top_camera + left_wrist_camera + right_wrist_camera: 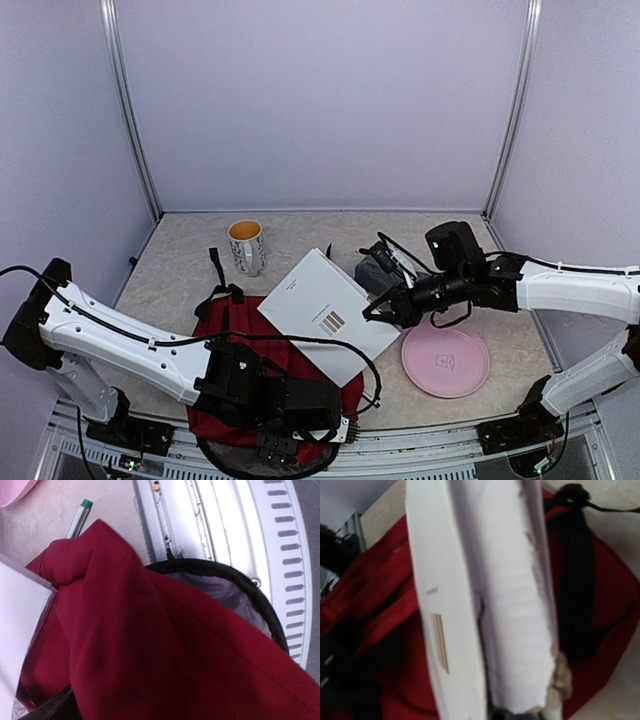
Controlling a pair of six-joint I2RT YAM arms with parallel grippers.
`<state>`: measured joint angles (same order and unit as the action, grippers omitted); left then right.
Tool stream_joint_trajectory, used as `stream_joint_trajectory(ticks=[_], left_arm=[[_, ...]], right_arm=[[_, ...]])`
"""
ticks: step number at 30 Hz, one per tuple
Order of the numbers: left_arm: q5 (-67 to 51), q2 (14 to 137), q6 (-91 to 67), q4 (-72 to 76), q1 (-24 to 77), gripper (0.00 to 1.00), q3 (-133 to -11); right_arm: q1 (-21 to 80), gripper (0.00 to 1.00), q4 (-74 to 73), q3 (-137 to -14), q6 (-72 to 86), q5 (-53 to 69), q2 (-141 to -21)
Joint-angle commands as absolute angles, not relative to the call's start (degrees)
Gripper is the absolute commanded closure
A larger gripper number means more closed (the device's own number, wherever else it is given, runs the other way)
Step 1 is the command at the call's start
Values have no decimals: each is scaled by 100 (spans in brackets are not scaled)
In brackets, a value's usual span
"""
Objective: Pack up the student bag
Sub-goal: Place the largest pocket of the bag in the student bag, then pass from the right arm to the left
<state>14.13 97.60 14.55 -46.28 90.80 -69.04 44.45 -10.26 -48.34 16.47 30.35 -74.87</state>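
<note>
The student bag [222, 330], dark red with black straps, lies at the table's near edge under my left arm. Its black-zipped mouth [235, 577] gapes toward the rail, showing grey lining. My left gripper [300, 415] sits at that mouth. Red fabric [165, 645] fills the left wrist view and hides the fingers. A white book [325, 310] hangs tilted above the bag's far half, with my right gripper [375, 312] shut on its right corner. In the right wrist view the book [470, 580] is edge-on, pages showing, with the bag [615, 595] behind it and the gripper [520, 712] at the bottom.
A mug [246, 247] stands behind the bag. A small grey pouch [378, 272] lies behind my right gripper, and a pink plate [445, 360] lies at the near right. A green-capped pen [79, 517] lies on the table beside the bag. The metal rail [225, 520] borders the near edge.
</note>
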Motion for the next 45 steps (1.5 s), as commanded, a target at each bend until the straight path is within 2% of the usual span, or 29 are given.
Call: stream_joint_trajectory(ticks=[1, 10, 15, 18, 21, 24, 29, 34, 38, 42, 45], left_arm=[[1324, 9943, 1226, -4504, 9307, 1, -6935], [1078, 9528, 1171, -4134, 9660, 1, -7257], [707, 9066, 1220, -3687, 9706, 1, -7226], [557, 8816, 1122, -3408, 9545, 1, -6922], [-70, 8608, 605, -3198, 8820, 1, -6877], [-1336, 8263, 147, -2714, 7839, 1, -6750], [-1895, 7551, 142, -1958, 7455, 1, -6453], [-1393, 7453, -311, -1888, 7091, 1, -6594], [-1001, 6912, -903, -1520, 6603, 1, -6495], [-198, 6553, -1046, -2059, 6128, 1, -6858], [-452, 6523, -1199, -2263, 5378, 1, -6823]], right_arm=[[4509, 100, -298, -4779, 2125, 2436, -7906], [4500, 100, -95, -5008, 2157, 1216, -9001], [4483, 100, -193, -5415, 2003, 1029, -9403], [4465, 100, -173, -5575, 1963, 1084, -9582], [4456, 100, -313, -5844, 1750, 1243, -9632], [4429, 100, -493, -6069, 1440, 1460, -9376], [4206, 100, -1111, -6310, 922, 2153, -8542], [4097, 100, -2005, -6514, 348, 2235, -7774], [4096, 100, -2828, -6682, -182, 2449, -7279], [4102, 100, -3289, -6590, -647, 2725, -6832], [4125, 100, -3276, -6521, -865, 3080, -6609]])
